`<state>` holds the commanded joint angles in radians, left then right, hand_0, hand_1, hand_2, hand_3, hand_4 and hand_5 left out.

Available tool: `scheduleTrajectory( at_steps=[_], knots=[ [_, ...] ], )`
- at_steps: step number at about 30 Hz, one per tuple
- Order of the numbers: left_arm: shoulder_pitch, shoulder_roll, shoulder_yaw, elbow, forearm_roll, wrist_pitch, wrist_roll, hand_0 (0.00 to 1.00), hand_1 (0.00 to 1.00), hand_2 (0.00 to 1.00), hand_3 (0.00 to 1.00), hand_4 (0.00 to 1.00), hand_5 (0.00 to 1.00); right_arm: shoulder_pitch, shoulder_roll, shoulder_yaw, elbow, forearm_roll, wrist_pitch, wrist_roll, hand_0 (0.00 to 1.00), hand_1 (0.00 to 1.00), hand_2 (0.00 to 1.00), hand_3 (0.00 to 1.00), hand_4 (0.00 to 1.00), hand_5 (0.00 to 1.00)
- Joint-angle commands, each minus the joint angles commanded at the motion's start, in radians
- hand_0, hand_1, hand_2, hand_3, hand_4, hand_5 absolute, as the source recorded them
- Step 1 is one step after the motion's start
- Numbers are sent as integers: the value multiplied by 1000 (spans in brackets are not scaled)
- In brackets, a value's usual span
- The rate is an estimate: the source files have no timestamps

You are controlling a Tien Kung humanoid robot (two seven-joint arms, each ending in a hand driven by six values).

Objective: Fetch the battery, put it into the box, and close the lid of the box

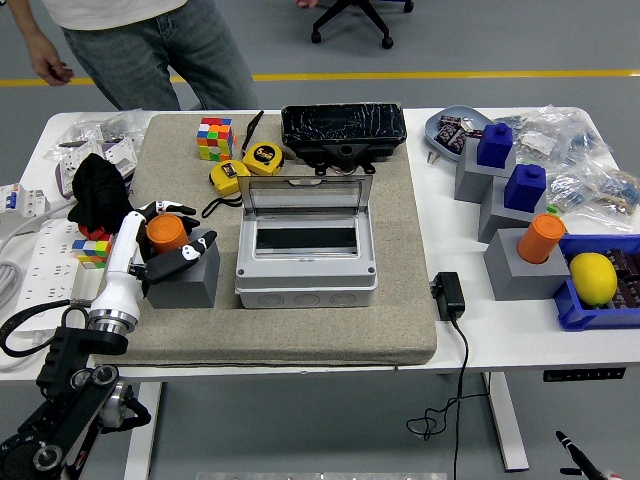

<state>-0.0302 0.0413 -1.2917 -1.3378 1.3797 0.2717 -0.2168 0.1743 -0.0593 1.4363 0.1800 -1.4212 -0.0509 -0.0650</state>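
Note:
An orange cylinder battery (166, 233) stands upright on a small grey block (186, 281) at the left of the grey mat. My left hand (178, 230) reaches up from the lower left and wraps it, fingers curled over its far side and thumb on its near right side. The grey box (306, 270) sits at the middle of the mat, with its clear lid (308, 194) standing open at the back and its inside empty.
Two yellow tape measures (246, 166), a colour cube (214, 138) and a black case (343, 131) lie behind the box. At the right stand grey blocks bearing blue pieces and another orange cylinder (541, 238), plus a blue bin with a lemon (592, 277). A person (140, 40) stands at the far left.

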Motion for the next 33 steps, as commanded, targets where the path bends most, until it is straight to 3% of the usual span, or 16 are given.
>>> scheduleTrajectory(
  at_steps=[1, 6, 7, 12, 13, 24, 33],
  knots=[
    [-1, 0, 1, 1, 1, 3, 0, 208, 353, 285, 250, 917, 2, 0, 0, 1, 0, -1, 0, 0, 819, 737, 682, 711, 998, 960],
    [-4, -2, 8, 11, 0, 22, -3, 208, 353, 285, 250, 917, 2, 1, 0, 3, 0, 0, 0, 1, 819, 737, 682, 711, 998, 960],
    [-4, -2, 11, 15, -1, 28, -5, 137, 226, 193, 178, 939, 2, 0, 1, 4, 0, 0, -1, 1, 819, 736, 682, 710, 998, 960],
    [-6, -4, 18, 21, -2, 48, -12, 137, 226, 193, 178, 939, 2, 0, 1, 6, 0, 0, -1, 1, 819, 736, 682, 710, 998, 960],
    [-7, -5, 19, 22, -2, 53, -14, 113, 110, 139, 140, 981, 2, 0, 1, 6, 0, -1, -1, 1, 820, 737, 682, 709, 998, 964],
    [-17, -8, 19, 24, -7, 84, -36, 95, 73, 113, 100, 998, 2, -1, 1, 6, 0, -1, -1, 0, 821, 736, 682, 709, 998, 966],
    [-27, -4, 16, -21, 22, 105, -51, 74, 28, 70, 62, 998, 2, 0, -1, 5, 0, 0, -1, -1, 820, 738, 682, 709, 998, 967]
  ],
)
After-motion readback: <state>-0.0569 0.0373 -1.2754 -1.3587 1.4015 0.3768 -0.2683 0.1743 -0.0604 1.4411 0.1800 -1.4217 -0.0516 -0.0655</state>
